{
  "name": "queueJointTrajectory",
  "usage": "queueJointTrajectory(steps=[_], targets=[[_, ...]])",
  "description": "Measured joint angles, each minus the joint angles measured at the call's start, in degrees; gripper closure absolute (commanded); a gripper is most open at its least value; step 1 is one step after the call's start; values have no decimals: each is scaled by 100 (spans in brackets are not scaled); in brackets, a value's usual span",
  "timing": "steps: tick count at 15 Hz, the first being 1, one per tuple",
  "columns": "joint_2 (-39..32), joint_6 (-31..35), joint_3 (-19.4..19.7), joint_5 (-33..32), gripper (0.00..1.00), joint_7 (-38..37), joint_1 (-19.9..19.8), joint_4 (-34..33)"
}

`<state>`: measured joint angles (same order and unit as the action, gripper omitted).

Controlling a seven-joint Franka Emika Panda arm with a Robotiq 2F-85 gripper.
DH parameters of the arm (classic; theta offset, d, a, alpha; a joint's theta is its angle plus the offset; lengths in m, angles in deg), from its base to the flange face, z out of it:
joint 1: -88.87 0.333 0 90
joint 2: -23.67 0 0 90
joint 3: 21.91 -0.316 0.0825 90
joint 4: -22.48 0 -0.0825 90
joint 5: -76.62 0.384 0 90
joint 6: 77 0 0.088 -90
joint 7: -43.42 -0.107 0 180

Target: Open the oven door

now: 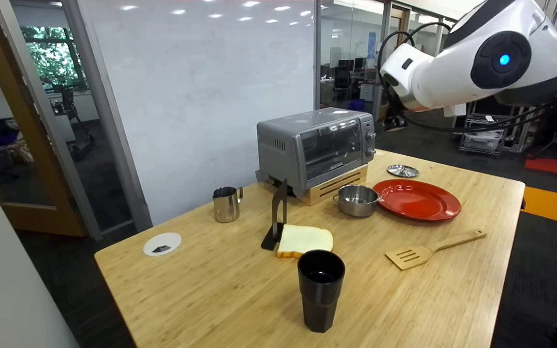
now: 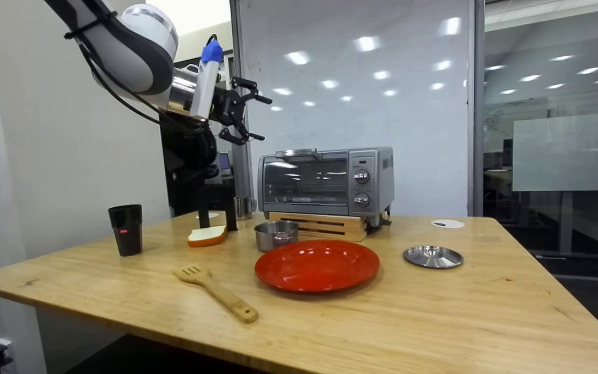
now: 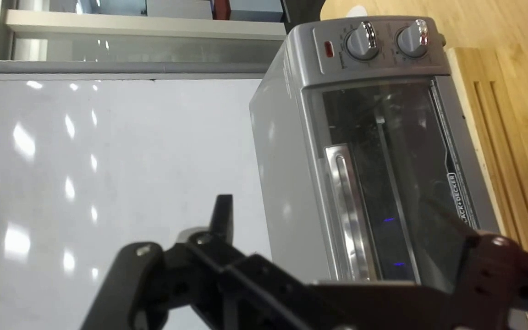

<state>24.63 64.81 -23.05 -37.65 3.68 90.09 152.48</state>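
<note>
The oven door is the dark glass front of a silver toaster oven. It is closed in both exterior views. In the wrist view the door glass fills the right part, with its shiny metal handle along the top edge of the door. The handle also shows in an exterior view. My gripper is open and empty, above and in front of the oven, apart from the handle. Its spread fingers show low in the wrist view. In an exterior view the gripper is mostly hidden by the arm.
The oven stands on a wooden rack. Before it are a steel pot, red plate, lid and wooden spatula. Bread, a black bookend, steel cup and black cup stand beside. A whiteboard is behind.
</note>
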Motion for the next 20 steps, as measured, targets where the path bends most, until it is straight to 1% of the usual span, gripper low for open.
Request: queueJointTrajectory(steps=[11,15,20], targets=[[0,2,0,-34,0,-46,1,-4],[-88,85,53,-572,0,-329,-13,-87],[-570,192,159,-1511,0,-1115,-118,-502]])
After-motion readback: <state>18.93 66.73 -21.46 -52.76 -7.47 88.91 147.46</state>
